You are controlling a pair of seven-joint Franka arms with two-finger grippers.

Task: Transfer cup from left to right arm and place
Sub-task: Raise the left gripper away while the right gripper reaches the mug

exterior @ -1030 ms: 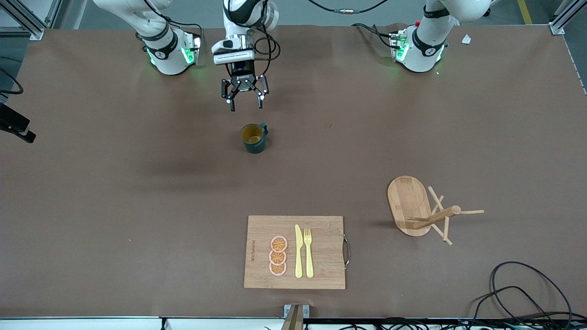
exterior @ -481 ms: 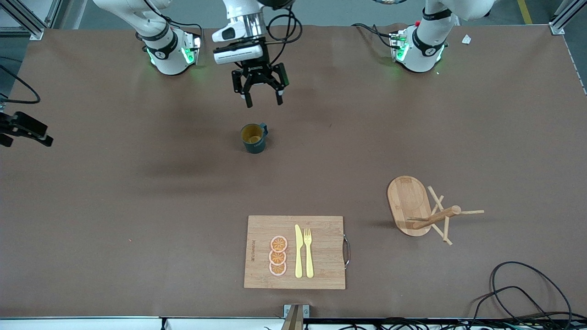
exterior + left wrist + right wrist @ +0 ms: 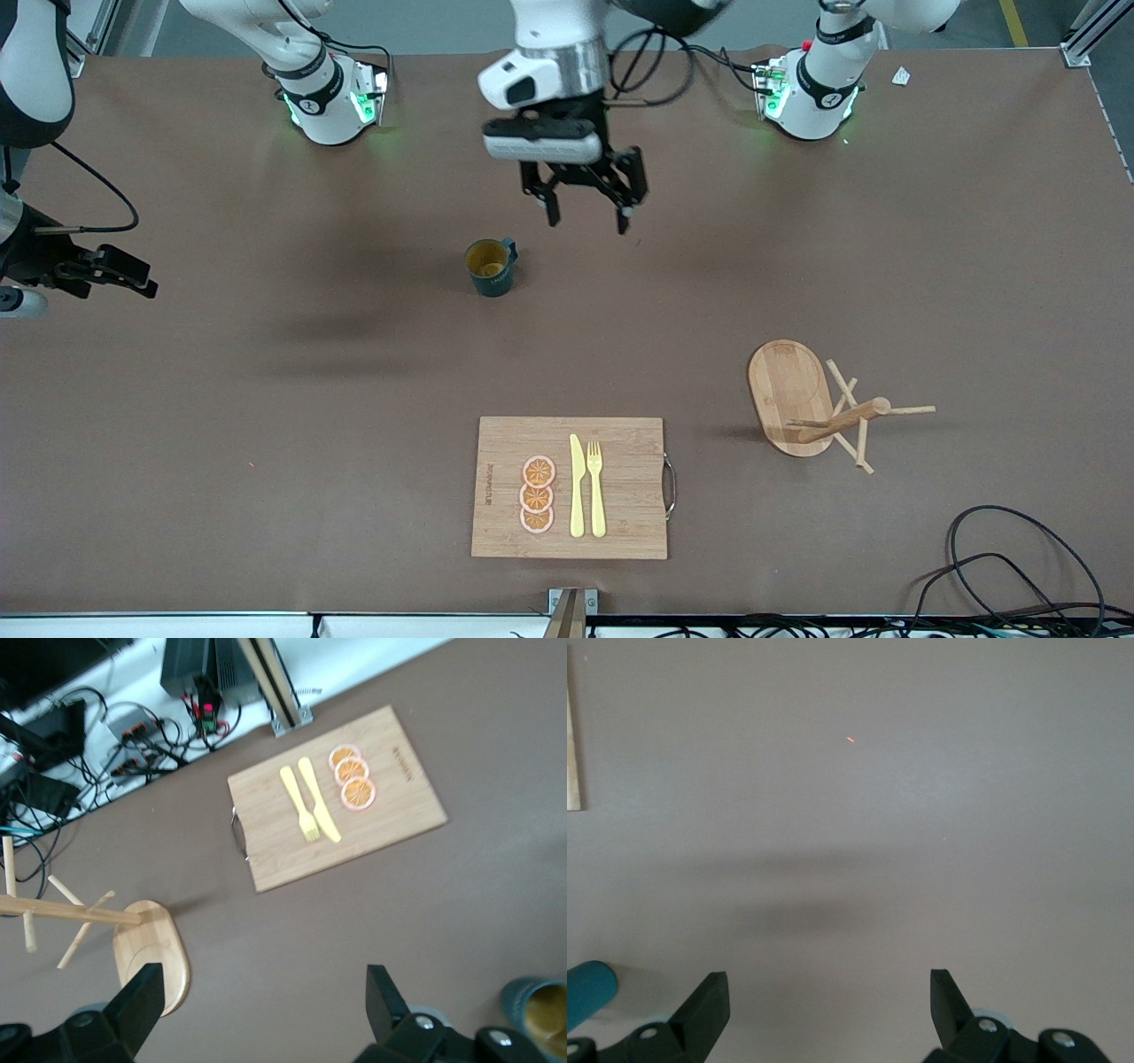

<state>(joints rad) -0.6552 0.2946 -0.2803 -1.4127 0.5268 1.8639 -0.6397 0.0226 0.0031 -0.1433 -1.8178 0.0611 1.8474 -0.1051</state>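
We see the small dark teal ribbed mug (image 3: 490, 266) standing upright on the brown surface (image 3: 266, 399), its yellowish-brown inside showing and its loop handle turned toward the left arm's end. Nothing grips it. The left pincer (image 3: 588, 221) hangs over bare surface just beside the mug, toward the left arm's end, with its fingers spread wide and nothing between them. In the left wrist view that pincer (image 3: 266, 970) frames bare surface, with the mug (image 3: 540, 1019) at the picture's edge. The right pincer (image 3: 142, 282) hangs over the right arm's end of the surface, well apart from the mug, also spread wide (image 3: 828, 977) and empty. Nearer the front camera than the mug lie the rectangular bamboo cutting board (image 3: 620, 487) and the wooden peg rack with an oval base (image 3: 788, 390).
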